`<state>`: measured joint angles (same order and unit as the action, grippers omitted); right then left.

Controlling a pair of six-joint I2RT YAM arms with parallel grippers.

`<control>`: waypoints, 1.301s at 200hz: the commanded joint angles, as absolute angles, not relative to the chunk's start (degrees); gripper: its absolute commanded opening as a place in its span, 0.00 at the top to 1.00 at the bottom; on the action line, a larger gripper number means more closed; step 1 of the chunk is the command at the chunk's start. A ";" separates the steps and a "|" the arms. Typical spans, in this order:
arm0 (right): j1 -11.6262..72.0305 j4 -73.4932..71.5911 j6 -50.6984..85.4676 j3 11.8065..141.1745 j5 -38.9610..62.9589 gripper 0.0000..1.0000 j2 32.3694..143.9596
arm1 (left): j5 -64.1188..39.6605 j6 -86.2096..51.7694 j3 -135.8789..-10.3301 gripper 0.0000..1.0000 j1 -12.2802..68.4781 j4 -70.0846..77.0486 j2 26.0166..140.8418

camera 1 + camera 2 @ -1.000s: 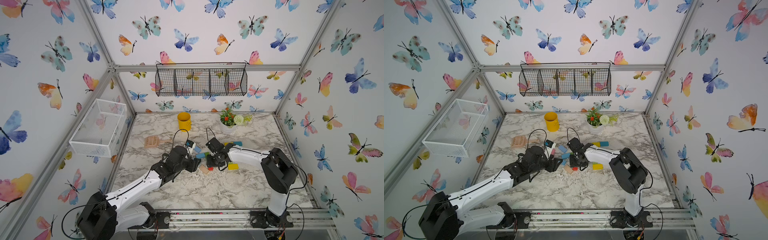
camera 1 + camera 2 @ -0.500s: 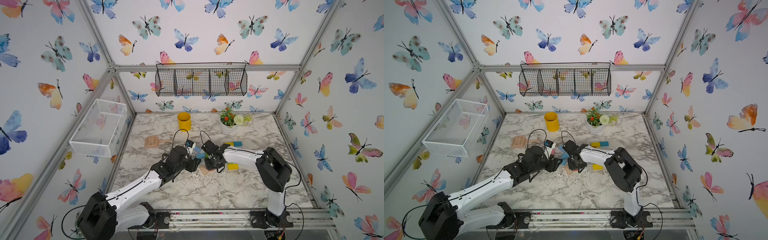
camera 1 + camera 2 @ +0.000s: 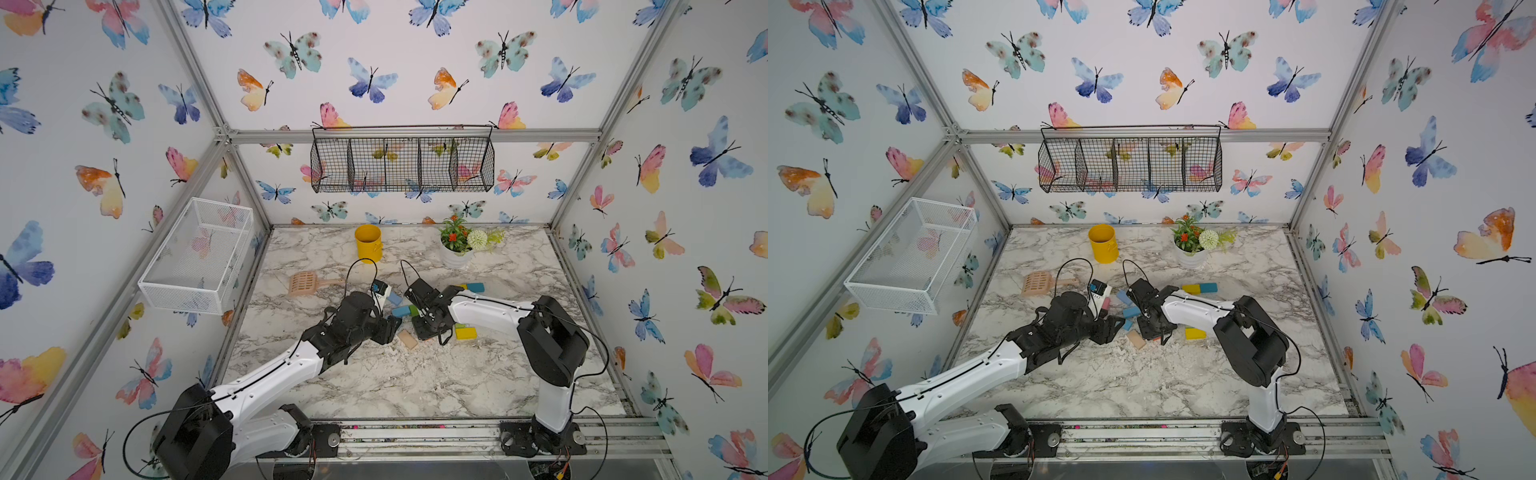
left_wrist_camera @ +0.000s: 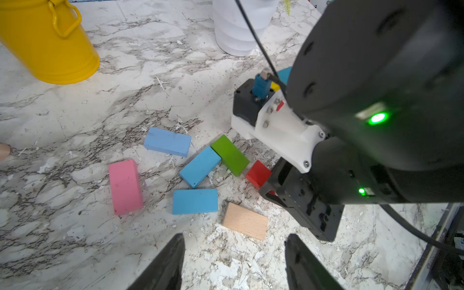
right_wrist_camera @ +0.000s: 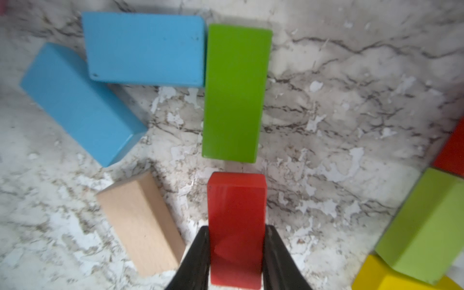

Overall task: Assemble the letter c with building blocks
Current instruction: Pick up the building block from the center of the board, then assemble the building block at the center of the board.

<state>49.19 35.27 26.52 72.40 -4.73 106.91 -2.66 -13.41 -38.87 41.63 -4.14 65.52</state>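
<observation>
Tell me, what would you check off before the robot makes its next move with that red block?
1. Grip of the right gripper on the red block: ok, a finger presses each long side.
2. Line-up of the red block with the green block: ok, end to end, narrow gap between.
3. The tan block clear of the fingers: cannot tell, it lies very close to one.
4. The left gripper open and empty: ok.
5. Whether the red block is off the table: cannot tell.
6. Letter C complete: not ok, the red block is still in the right gripper.
</observation>
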 commanded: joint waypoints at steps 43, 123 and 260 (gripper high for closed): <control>48.54 36.70 31.13 66.75 -5.63 0.78 95.30 | -2.52 -13.54 -39.64 0.36 41.48 -4.99 65.28; 37.25 37.20 32.86 54.27 -4.74 0.77 82.21 | -2.89 -13.27 -39.86 0.36 41.48 -5.11 65.43; 19.99 32.11 26.61 45.55 0.00 0.76 82.07 | -11.65 -9.39 -37.32 0.36 41.55 -2.13 61.98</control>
<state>21.15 33.69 27.77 46.39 -1.23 81.01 -6.63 -11.88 -38.35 41.63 -3.64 63.83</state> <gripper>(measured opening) 0.327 0.636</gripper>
